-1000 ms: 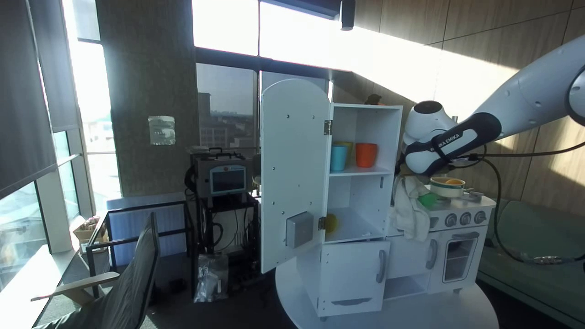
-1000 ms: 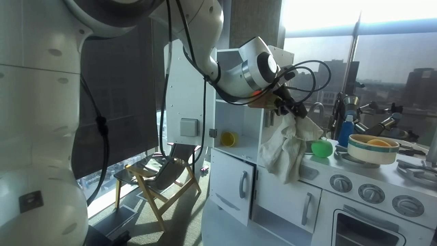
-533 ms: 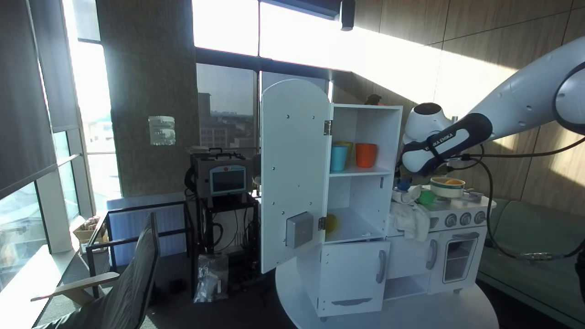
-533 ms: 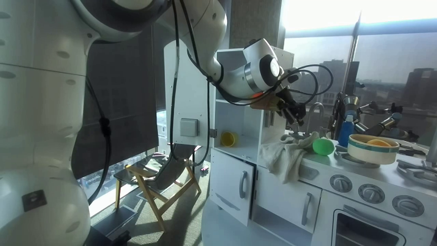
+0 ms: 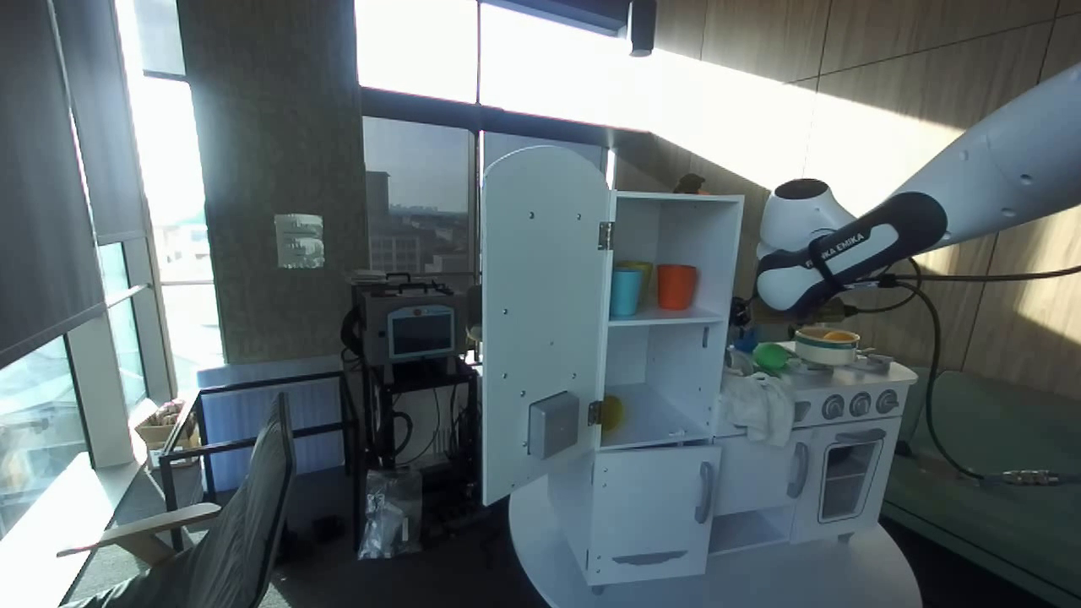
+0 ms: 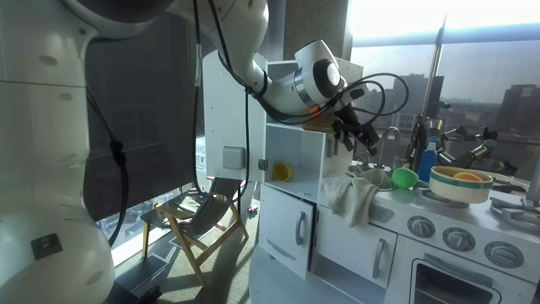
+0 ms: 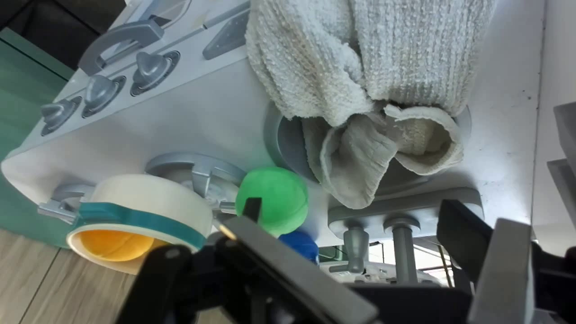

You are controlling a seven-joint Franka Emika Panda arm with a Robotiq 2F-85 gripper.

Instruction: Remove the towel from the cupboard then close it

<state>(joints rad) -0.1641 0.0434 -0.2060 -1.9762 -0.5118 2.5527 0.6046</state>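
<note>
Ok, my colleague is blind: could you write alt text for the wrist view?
An open black gripper hangs clear of a crumpled off-white woven towel draped partly over a round grey sink. Nearby are a rounded green object and a round teal-banded cream pot.

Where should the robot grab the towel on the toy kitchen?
Probably by the bunched end of the towel, over the sink, coming down from above: loose folds curl there and look pinchable, while the rest drapes over the front edge of the counter.
</note>
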